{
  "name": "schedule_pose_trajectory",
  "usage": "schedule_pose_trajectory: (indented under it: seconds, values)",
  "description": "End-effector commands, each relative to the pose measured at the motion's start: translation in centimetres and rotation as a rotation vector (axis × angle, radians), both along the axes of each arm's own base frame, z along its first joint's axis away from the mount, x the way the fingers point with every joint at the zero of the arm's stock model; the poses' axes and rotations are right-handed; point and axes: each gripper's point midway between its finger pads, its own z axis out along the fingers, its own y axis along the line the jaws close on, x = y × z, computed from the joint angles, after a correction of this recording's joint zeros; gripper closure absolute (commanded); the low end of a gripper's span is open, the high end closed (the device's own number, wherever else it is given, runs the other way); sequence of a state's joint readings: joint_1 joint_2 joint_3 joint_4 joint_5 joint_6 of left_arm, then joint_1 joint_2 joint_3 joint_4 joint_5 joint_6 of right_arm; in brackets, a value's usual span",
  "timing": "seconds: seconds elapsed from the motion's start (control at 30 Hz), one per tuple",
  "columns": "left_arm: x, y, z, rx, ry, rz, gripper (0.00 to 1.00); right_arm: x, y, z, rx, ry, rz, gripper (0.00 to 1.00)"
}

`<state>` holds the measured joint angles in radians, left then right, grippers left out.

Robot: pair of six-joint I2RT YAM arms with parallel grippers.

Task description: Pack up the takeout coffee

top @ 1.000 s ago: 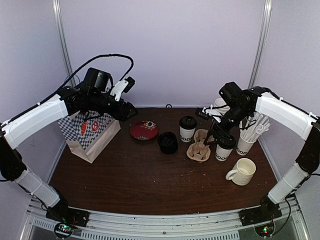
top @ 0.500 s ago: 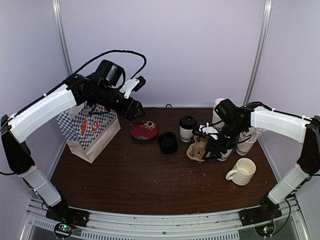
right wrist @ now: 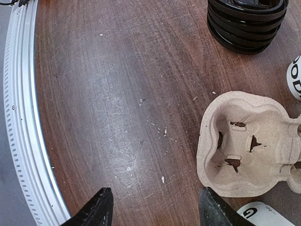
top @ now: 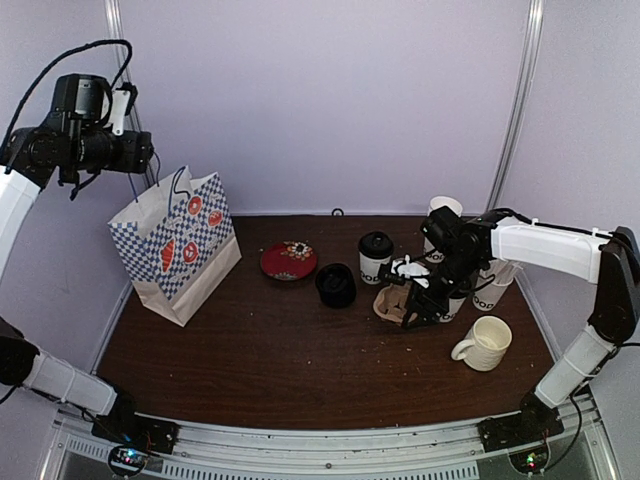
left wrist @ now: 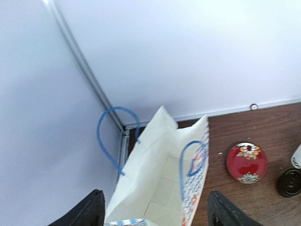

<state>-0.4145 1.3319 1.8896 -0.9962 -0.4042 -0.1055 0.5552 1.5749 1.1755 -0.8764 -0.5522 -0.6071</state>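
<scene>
Lilac walls back a dark bench point(top: 250, 350) with a checked paper bag point(top: 180, 245) open at its left. Above the bag the left pincer point(left wrist: 157, 212) gapes wide, empty. The right pincer point(right wrist: 153, 209), also spread and empty, hangs low beside the pulp carrier point(right wrist: 244, 150), a lidded cup point(top: 375, 257) just behind it.

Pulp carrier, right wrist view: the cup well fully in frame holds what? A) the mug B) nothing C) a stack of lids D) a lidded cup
B: the pulp carrier shows a bare well floor, with only its cut slots visible.
</scene>
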Motion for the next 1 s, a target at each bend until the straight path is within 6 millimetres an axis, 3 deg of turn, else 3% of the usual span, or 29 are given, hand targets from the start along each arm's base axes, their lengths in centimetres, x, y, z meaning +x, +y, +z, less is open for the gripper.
schedule_pose_trajectory:
  seconds: [0.0, 0.13, 0.2, 0.3, 0.43, 0.53, 0.83, 0.97]
  values:
    - [0.8, 5.7, -4.0, -0.081, 0.109, 0.161, 0.17, 0.0, 0.1, 0.7, 0.01, -0.04, 0.015, 0.34]
    - [3.0, 9.1, -9.3, -0.18, 0.301, 0.213, 0.13, -0.1, 0.2, 0.9, 0.022, -0.043, 0.019, 0.34]
    - [4.3, 9.9, -11.6, -0.212, 0.377, 0.206, 0.13, -0.2, 0.1, 0.9, 0.018, -0.041, 0.022, 0.33]
    - [5.8, 11.3, -13.6, -0.221, 0.42, 0.236, 0.15, -0.3, 0.0, 0.9, 0.017, -0.045, 0.025, 0.33]
    - [7.4, 11.6, -14.7, -0.226, 0.417, 0.21, 0.2, -0.3, -0.1, 1.0, 0.017, -0.053, 0.025, 0.32]
    - [8.0, 11.7, -15.1, -0.214, 0.413, 0.2, 0.3, -0.3, -0.2, 1.0, 0.011, -0.056, 0.024, 0.32]
    - [10.6, 10.8, -16.7, -0.21, 0.433, 0.12, 0.65, -0.1, -0.3, 0.2, -0.014, -0.04, 0.02, 0.32]
    - [10.4, 9.9, -15.5, -0.23, 0.411, 0.072, 0.87, -0.1, -0.4, 0.4, -0.012, -0.045, 0.015, 0.32]
